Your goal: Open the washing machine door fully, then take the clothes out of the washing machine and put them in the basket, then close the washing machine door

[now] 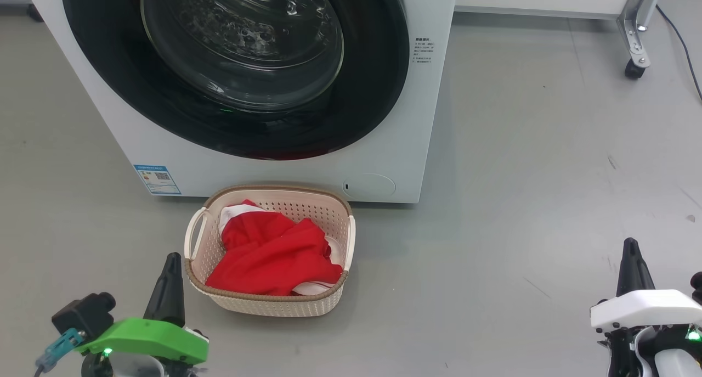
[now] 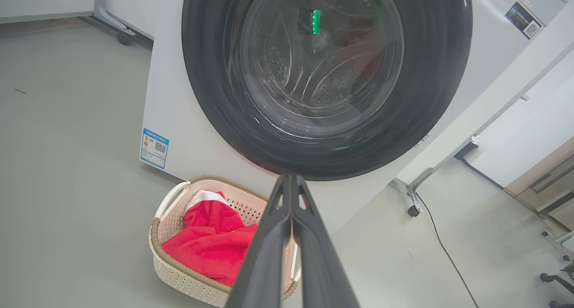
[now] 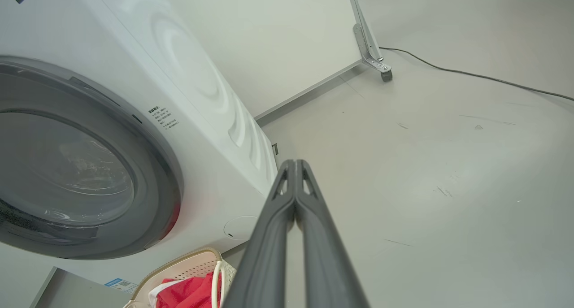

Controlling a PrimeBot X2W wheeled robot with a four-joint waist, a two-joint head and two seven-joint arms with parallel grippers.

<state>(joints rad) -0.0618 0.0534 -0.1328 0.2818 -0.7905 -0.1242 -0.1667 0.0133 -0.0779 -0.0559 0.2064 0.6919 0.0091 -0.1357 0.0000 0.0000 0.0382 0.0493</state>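
Left hand [image 1: 172, 260], right hand [image 1: 631, 246], both closed, empty, over scuffed grey floor [image 1: 521, 201]

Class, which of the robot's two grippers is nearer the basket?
The left gripper, with the green housing, just beside the basket; the right gripper, with the white housing, stands far off across the floor.

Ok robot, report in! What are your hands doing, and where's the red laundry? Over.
Left gripper and right gripper shut, empty. Clothes in basket; washing machine door closed. Nothing in the way.
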